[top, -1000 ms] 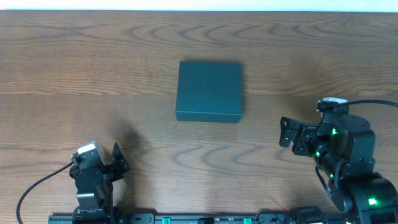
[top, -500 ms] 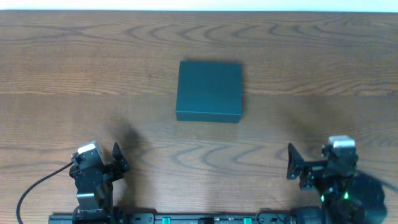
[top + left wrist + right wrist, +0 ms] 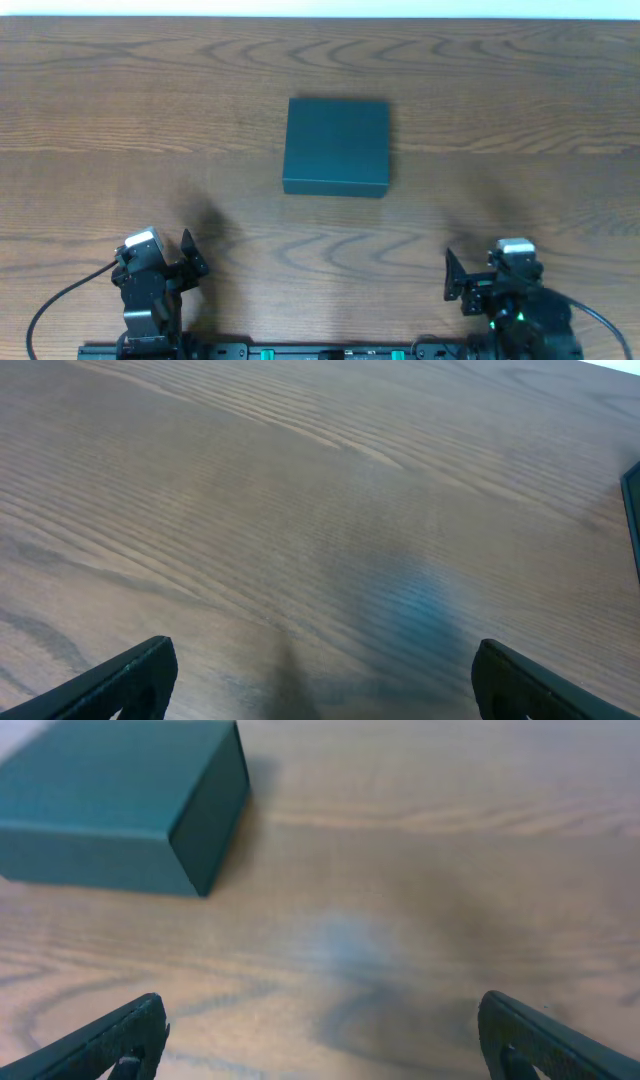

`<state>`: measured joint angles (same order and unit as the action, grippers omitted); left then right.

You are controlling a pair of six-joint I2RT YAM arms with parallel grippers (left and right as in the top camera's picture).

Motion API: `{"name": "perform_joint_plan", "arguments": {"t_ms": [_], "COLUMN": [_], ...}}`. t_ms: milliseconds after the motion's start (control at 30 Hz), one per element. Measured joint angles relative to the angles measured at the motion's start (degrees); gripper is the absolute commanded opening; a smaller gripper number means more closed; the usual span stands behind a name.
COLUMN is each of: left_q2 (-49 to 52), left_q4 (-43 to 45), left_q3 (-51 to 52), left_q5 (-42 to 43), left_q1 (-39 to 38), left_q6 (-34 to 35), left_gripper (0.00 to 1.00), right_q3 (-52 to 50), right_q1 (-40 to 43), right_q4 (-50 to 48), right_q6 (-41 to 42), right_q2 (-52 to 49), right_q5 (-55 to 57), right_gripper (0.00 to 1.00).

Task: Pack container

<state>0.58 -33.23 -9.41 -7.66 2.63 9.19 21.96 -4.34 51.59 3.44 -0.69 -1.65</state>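
The dark teal container [image 3: 336, 145] sits shut, lid down, in the middle of the wooden table. It also shows at the top left of the right wrist view [image 3: 120, 805], and a sliver of it shows at the right edge of the left wrist view [image 3: 634, 510]. My left gripper [image 3: 187, 258] is open and empty near the front left edge; its fingertips frame bare wood [image 3: 320, 680]. My right gripper [image 3: 452, 280] is open and empty near the front right edge, well short of the container [image 3: 320, 1040].
The table [image 3: 120, 100] is bare wood around the container. Its far edge runs along the top of the overhead view. The arm bases and a black cable [image 3: 60, 300] sit along the front edge.
My right arm has drawn back from the right side of the table towards the front edge and folded down. The left arm and the container have not moved.
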Motion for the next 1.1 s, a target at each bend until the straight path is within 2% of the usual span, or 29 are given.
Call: {"name": "perform_joint_plan", "arguments": {"t_ms": [200, 333, 1100], "left_q2": [0.0, 0.0, 0.0], "left_q4": [0.02, 0.02, 0.02], "left_q3": [0.0, 0.0, 0.0], "left_q5": [0.0, 0.0, 0.0], "left_q1": [0.0, 0.0, 0.0], "left_q6": [0.0, 0.0, 0.0], "left_gripper": [0.95, 0.95, 0.95], "right_q3": [-7.45, -8.87, -9.18], "right_q1": [0.0, 0.0, 0.0], "right_q4": [0.02, -1.14, -1.51], "right_q6": [4.98, 6.62, 6.84], "right_q2": [0.0, 0.0, 0.0], "right_q5": [-0.15, -0.76, -1.33], "right_gripper": [0.99, 0.99, 0.99]}}
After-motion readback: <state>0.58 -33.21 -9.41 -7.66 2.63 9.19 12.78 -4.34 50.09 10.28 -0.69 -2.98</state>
